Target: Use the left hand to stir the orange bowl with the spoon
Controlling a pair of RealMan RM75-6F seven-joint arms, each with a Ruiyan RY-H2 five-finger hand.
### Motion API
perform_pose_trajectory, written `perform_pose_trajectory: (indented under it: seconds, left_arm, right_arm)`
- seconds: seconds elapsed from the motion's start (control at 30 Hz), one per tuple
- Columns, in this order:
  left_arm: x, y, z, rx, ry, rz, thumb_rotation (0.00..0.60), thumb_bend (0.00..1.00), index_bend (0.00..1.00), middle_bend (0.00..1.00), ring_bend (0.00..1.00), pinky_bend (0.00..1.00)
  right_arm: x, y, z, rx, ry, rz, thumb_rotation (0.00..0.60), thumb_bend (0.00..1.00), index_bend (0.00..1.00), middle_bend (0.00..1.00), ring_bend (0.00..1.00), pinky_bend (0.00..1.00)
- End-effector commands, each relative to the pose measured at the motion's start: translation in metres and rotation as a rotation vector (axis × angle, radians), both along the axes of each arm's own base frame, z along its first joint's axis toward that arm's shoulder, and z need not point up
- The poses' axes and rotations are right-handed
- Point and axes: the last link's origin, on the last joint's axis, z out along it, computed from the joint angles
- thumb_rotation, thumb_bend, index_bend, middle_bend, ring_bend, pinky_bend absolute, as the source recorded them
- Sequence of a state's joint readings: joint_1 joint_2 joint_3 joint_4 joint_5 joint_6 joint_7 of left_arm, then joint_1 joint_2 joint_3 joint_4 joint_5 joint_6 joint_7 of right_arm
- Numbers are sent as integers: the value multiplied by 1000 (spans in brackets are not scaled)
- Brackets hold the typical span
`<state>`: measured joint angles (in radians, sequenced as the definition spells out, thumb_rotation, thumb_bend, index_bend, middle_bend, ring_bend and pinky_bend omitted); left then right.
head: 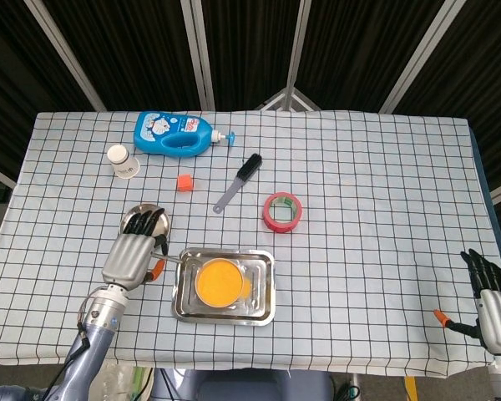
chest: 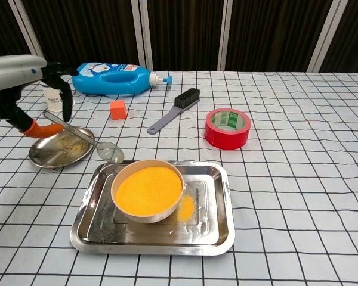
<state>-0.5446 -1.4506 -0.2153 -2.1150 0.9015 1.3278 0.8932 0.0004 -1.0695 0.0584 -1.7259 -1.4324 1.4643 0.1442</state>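
The orange bowl [chest: 148,189] [head: 218,281] sits in a steel tray [chest: 218,229] [head: 267,292] near the table's front. My left hand [chest: 25,83] [head: 134,255] holds a metal spoon [chest: 86,141] by its handle, raised above the table. The spoon's round end hangs just left of the bowl's rim, over the tray's far left corner. My right hand [head: 493,301] rests at the table's front right corner with its fingers spread, holding nothing.
A small steel dish [chest: 61,147] lies under my left hand. Behind are a paper cup [head: 122,161], a blue bottle [chest: 112,78], an orange cube [chest: 118,109], a brush [chest: 174,109] and a red tape roll [chest: 228,127].
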Motion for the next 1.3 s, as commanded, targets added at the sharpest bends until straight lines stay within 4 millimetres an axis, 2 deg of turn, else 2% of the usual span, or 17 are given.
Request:
perform_pose_trajectory:
  seconds: [0.03, 0.43, 0.47, 0.6, 0.73, 0.93, 1.07, 1.1, 1.17, 1.23, 1.3]
  left_arm:
    - [15, -1, -13, -20, -10, -7, 600, 538, 519, 0, 0, 26]
    - [31, -9, -51, -78, -14, 11, 600, 520, 497, 0, 0, 26]
    - [31, -10, -52, -81, -12, 13, 600, 502, 488, 0, 0, 26]
    - [28, -13, -54, -95, -1, 22, 600, 303, 434, 0, 0, 26]
    - [23, -15, -50, -94, -9, 33, 600, 180, 387, 0, 0, 21]
    - [17, -13, -30, -58, -50, 40, 600, 169, 232, 0, 0, 16]
    - [11, -9, -13, -19, -47, 32, 600, 169, 182, 11, 10, 47]
    - [10, -9, -11, -14, -40, 28, 600, 168, 181, 48, 43, 87]
    - [5, -6, -3, 8, 4, 8, 600, 169, 182, 185, 180, 236]
    - [1, -4, 5, 27, 68, -24, 600, 169, 206, 481, 467, 521]
    - [1, -2, 8, 36, 85, -47, 600, 169, 261, 700, 669, 707]
  right_arm:
    - [0, 0, 0, -1, -1, -1, 600, 202, 0, 0, 0, 0]
    - [-2, 0, 2, -3, -5, -8, 600, 202, 0, 0, 0, 0]
    - [-1, 0, 2, -4, -5, -8, 600, 202, 0, 0, 0, 0]
    - [-1, 0, 2, -4, -6, -9, 600, 202, 0, 0, 0, 0]
    - [-1, 1, 2, -4, -7, -10, 600, 202, 0, 0, 0, 0]
    - [-1, 0, 2, -3, -6, -10, 600, 202, 0, 0, 0, 0]
    - [-1, 0, 2, -1, -7, -11, 600, 202, 0, 0, 0, 0]
    - [-1, 0, 2, 0, -7, -11, 600, 202, 0, 0, 0, 0]
    - [-1, 0, 1, 1, -7, -11, 600, 202, 0, 0, 0, 0]
    - [-1, 0, 1, 2, -5, -12, 600, 202, 0, 0, 0, 0]
    - [-1, 0, 1, 2, -5, -13, 600, 202, 0, 0, 0, 0]
